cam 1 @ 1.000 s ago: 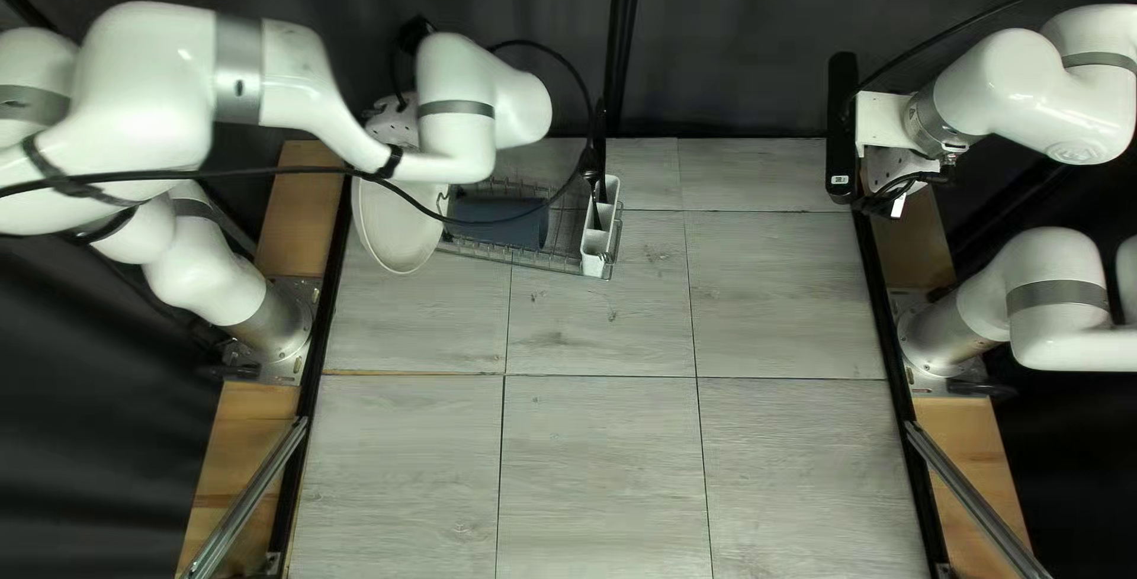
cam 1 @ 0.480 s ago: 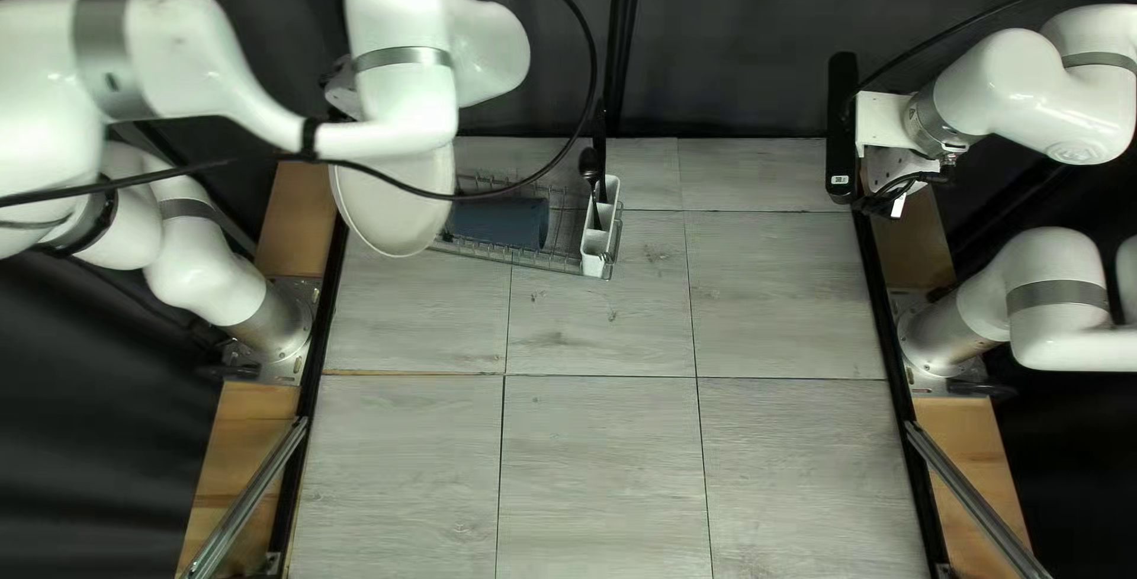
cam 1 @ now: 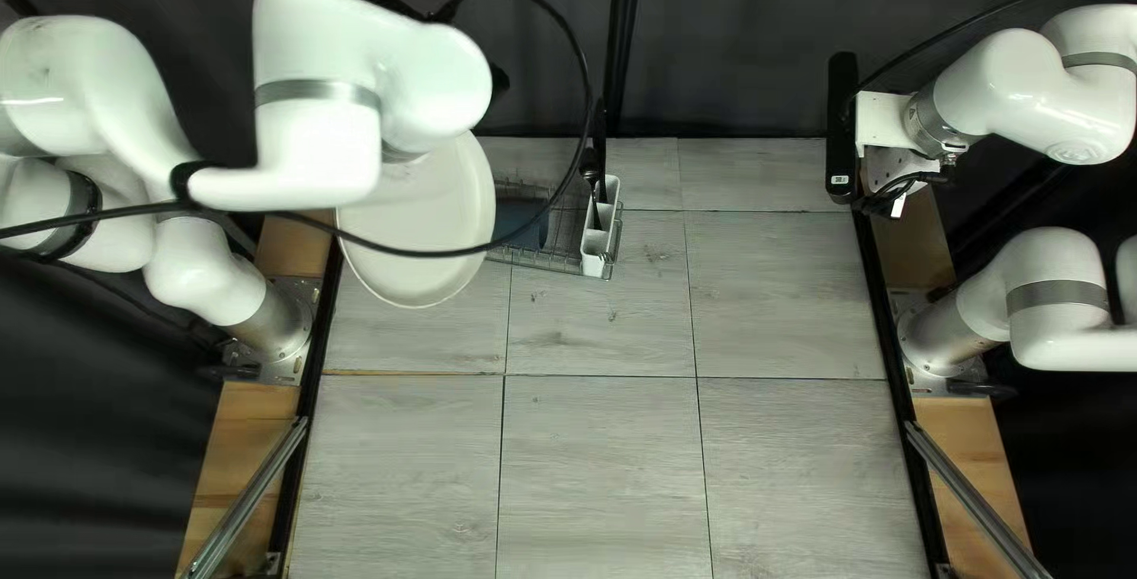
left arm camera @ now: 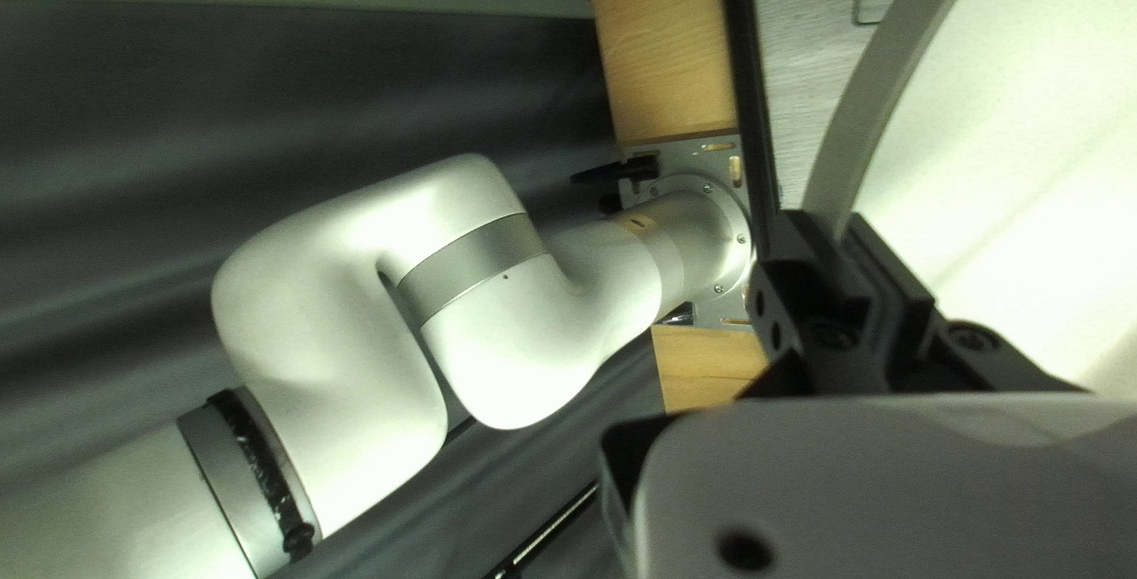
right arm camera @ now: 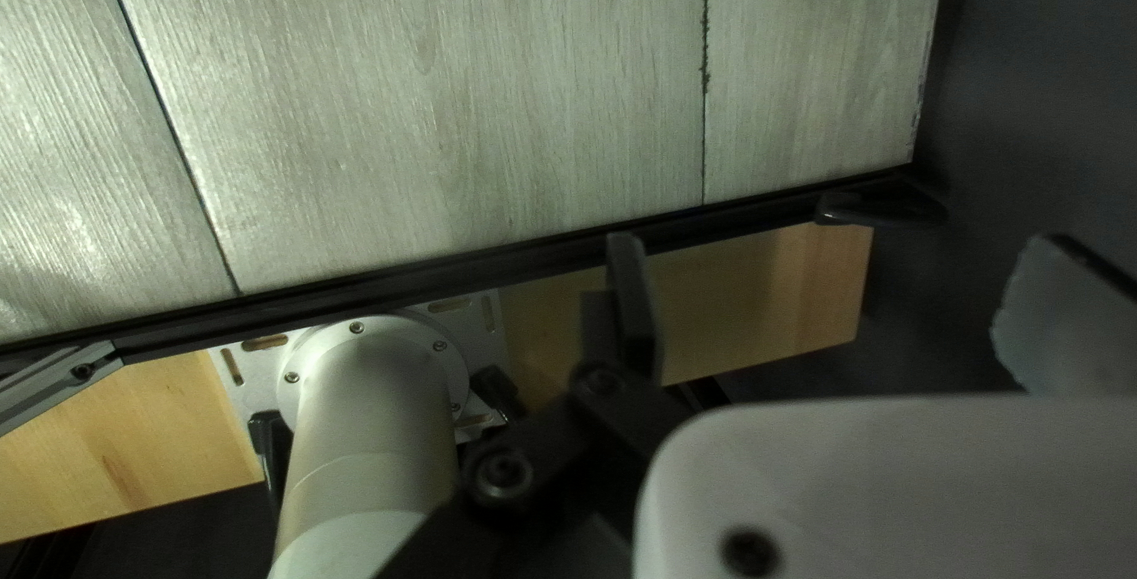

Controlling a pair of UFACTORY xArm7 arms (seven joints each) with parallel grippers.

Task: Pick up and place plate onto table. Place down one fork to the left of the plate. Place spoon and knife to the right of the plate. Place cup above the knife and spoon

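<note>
The white plate [cam 1: 415, 242], raised and tilted, covers the left part of the wire rack in the top left view. My left gripper is hidden there behind its own arm. In the left wrist view, my left gripper [left arm camera: 859, 259] has the rim of the plate [left arm camera: 1007, 141] pinched between its fingers. My right gripper [cam 1: 891, 194] is at the table's far right corner; the right wrist view shows my right gripper [right arm camera: 841, 295] with fingers wide apart and nothing between them. A dark blue-grey cup [cam 1: 518, 219] lies in the rack. Dark cutlery [cam 1: 592, 167] stands in the white holder [cam 1: 598, 248].
The wire rack [cam 1: 557, 259] stands at the table's far side, left of centre. A black cable [cam 1: 575, 58] from my left arm loops over the plate and rack. Black rails line the table's sides, and a dark curtain [cam 1: 734, 34] hangs behind.
My left arm has risen with the plate. The plate has turned from a narrow, steep view to a broad face and swung back toward the rack. My right arm has stayed still.
</note>
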